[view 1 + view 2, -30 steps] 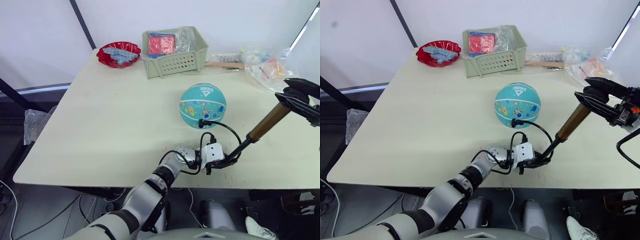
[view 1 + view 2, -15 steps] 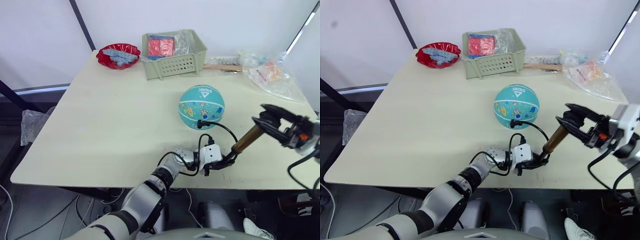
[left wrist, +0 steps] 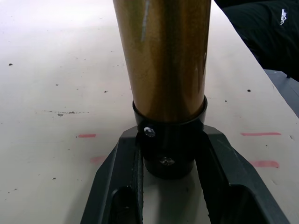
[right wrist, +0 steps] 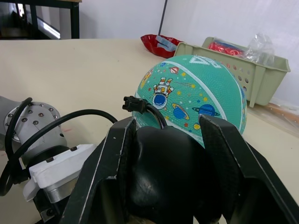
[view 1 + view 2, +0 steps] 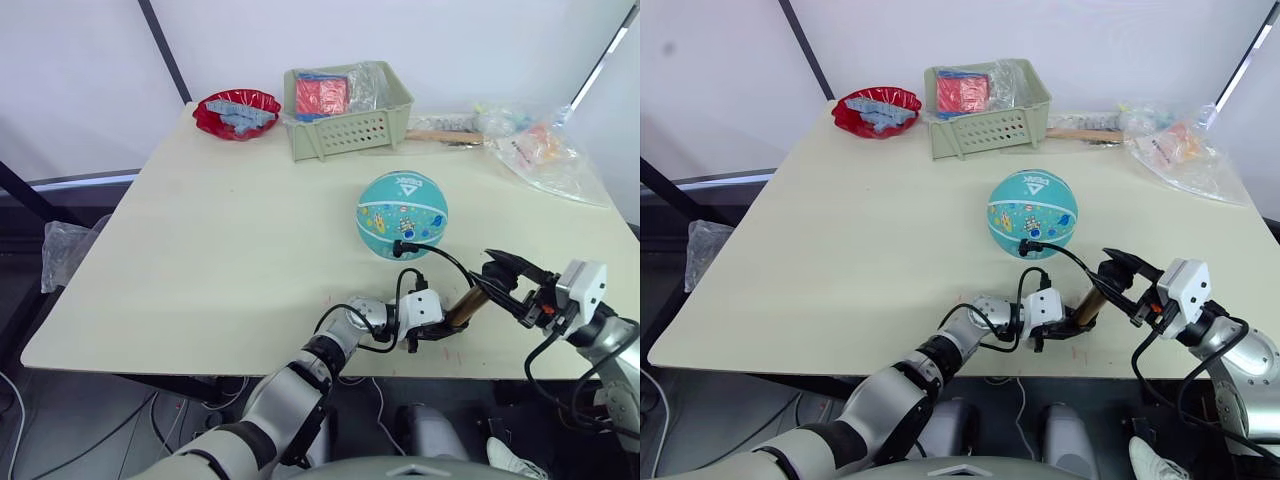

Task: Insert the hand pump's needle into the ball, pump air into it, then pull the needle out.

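The teal ball (image 5: 402, 213) rests on the table (image 5: 230, 240), right of centre. The needle's black fitting (image 5: 400, 245) sits against the ball's near side, and the pin itself is hidden. A thin black hose (image 5: 448, 258) loops from it to the hand pump (image 5: 465, 307), a gold cylinder held nearly upright a little in from the table's front edge. My left gripper (image 3: 170, 140) is shut on the pump's black bottom cap (image 3: 167, 156). My right gripper (image 4: 166, 140) is shut on the black handle (image 4: 163, 172) at the pump's upper end, close to the left gripper (image 5: 437, 327).
A green basket (image 5: 350, 105) with red packets stands at the back, with a red bowl (image 5: 237, 107) to its left. Clear plastic bags (image 5: 545, 150) lie at the back right. The pump is held a little in from the table's front edge.
My right gripper has pushed the handle down and leftward toward the left gripper, so the pump now looks much shorter. The ball and left gripper have stayed put.
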`<state>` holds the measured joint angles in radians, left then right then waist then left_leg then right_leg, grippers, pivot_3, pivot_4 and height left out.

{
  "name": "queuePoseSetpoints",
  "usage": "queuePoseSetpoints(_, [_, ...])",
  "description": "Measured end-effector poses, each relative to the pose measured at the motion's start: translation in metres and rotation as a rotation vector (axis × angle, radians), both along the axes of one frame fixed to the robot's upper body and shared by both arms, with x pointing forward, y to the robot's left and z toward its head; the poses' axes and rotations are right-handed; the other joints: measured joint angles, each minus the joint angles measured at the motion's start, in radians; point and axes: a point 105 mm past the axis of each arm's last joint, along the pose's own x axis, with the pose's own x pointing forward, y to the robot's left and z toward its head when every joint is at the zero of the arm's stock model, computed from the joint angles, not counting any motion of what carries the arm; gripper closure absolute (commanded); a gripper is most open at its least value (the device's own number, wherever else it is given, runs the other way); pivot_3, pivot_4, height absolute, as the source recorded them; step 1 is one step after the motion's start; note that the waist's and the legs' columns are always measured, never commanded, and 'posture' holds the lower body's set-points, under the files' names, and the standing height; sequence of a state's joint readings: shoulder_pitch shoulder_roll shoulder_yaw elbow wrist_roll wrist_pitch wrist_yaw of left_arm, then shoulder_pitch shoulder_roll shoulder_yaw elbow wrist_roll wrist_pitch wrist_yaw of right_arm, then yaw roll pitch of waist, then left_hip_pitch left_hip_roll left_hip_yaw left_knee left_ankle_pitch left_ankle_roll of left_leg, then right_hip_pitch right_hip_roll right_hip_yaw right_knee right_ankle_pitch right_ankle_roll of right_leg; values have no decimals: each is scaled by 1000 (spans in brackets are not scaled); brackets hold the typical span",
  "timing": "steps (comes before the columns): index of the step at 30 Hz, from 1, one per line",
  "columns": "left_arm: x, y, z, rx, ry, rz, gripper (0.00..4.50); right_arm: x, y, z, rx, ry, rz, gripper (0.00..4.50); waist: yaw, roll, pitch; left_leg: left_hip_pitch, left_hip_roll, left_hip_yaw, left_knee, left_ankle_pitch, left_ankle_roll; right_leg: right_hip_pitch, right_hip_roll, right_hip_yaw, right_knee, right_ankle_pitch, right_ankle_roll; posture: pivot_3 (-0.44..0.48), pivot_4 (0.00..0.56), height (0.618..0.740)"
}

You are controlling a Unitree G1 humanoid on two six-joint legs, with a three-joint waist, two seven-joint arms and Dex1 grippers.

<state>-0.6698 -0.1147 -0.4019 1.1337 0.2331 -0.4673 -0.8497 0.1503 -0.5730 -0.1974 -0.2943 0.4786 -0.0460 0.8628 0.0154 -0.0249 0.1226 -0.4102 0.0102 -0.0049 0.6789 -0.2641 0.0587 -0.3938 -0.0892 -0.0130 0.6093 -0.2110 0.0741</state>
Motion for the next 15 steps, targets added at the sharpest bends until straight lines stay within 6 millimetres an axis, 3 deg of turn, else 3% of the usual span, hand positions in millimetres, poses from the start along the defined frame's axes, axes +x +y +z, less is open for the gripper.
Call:
queuePoseSetpoints(6, [0,-3,3,-6,-5,-6,3415,6,-8,12,20,23,0,2871,1,6,4,-1,-1,1,0,0,0,-1,-2,0,0,0,0,0,150,740])
queuePoseSetpoints(12, [1,-5,6,-12,-12,-15,3415,9,-20,56,37,17,24,2871,1,13,9,-3,-2,1,1,0,0,-2,-2,0,0,0,0,0,150,740])
queuePoseSetpoints(13, [1,-4,6,-11,-11,-16,3415,7,-22,71,41,2,32,2871,1,13,10,-3,-2,1,1,0,0,-2,-2,0,0,0,0,0,150,740])
queuePoseSetpoints(15, [1,-4,6,-12,-10,-17,3415,6,-23,78,47,-3,35,2871,2,13,10,-3,-2,1,1,0,0,-2,-2,0,0,0,0,0,150,740])
